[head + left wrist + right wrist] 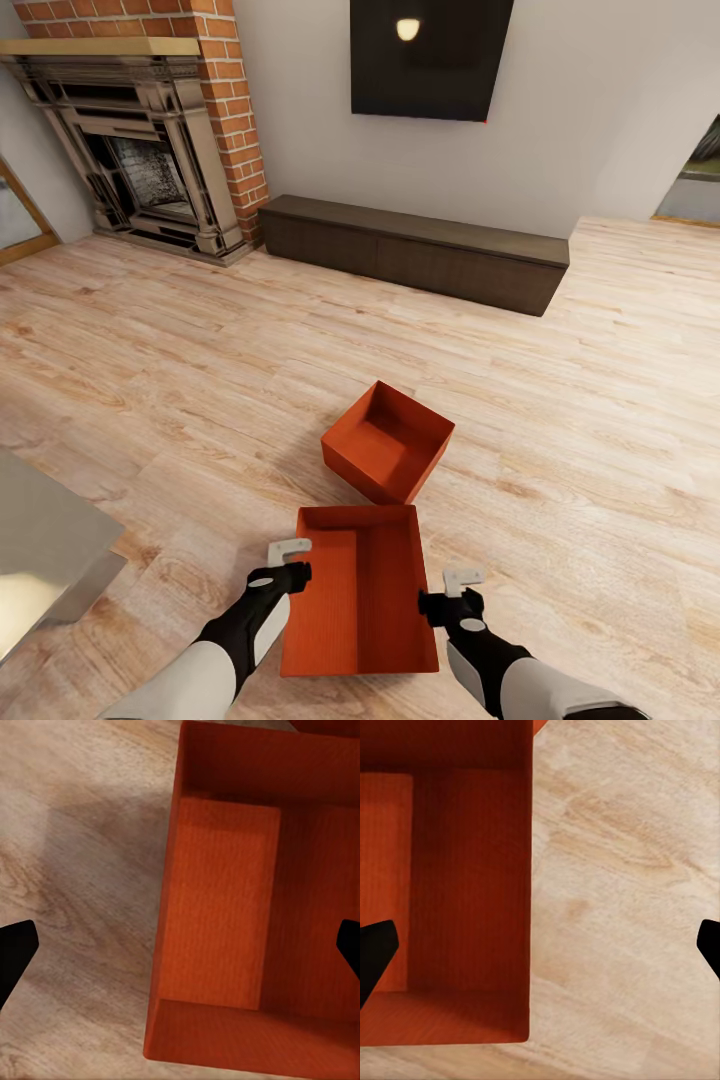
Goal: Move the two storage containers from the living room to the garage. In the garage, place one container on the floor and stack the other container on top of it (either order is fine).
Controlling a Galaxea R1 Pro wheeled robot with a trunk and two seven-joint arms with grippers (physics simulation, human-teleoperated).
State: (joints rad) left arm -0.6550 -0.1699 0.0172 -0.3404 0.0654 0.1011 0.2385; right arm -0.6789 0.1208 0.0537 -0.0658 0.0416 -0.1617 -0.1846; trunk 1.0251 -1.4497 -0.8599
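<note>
You are working on the first pickup: the near storage container [360, 590] is sitting on the pale wood-plank floor [560, 420] of the living room, right in front of you, with the far storage container [388, 440] just beyond it, turned at an angle and close to its far edge. Your left pincer [292, 560] is hovering at the near container's left wall and your right pincer [458, 590] at its right wall, both spread wide and holding nothing. Each wrist view is showing a wall lying between the fingertips, so next you are probably lowering and clamping both walls evenly before lifting. Beyond, the dark cabinet [420, 250] is lining the far wall.
</note>
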